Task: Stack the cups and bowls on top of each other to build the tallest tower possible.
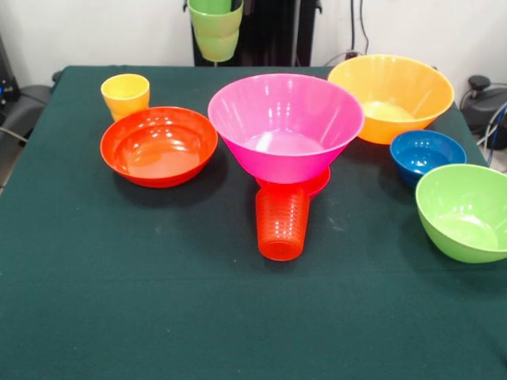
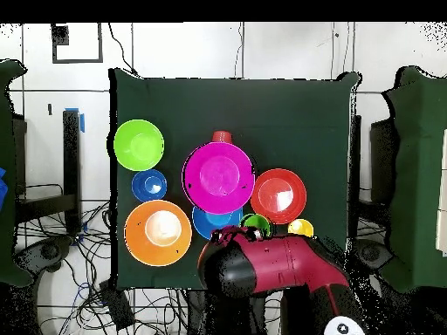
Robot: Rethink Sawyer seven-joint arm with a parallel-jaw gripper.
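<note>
Nearest on the dark green table cloth lies the ribbed orange-red cup, translucent, on its side with its round base facing forward. Just behind it stands the tower: the large pink bowl, glossy and steeply flared, sitting upright on a small red bowl of which only the rim shows beneath it. To the right front is the lime green bowl, smooth and deep, with the small dark blue bowl just behind it. To the left sits the wide shallow red-orange bowl, shiny inside. Farther back are the yellow cup at left and the large yellow-orange bowl at right. From above, a medium blue bowl shows partly under the pink one. At the far edge the light green cup hangs clear of the table, upright, in the gripper; how wide its fingers stand cannot be told. That makes three cups and seven bowls.
</note>
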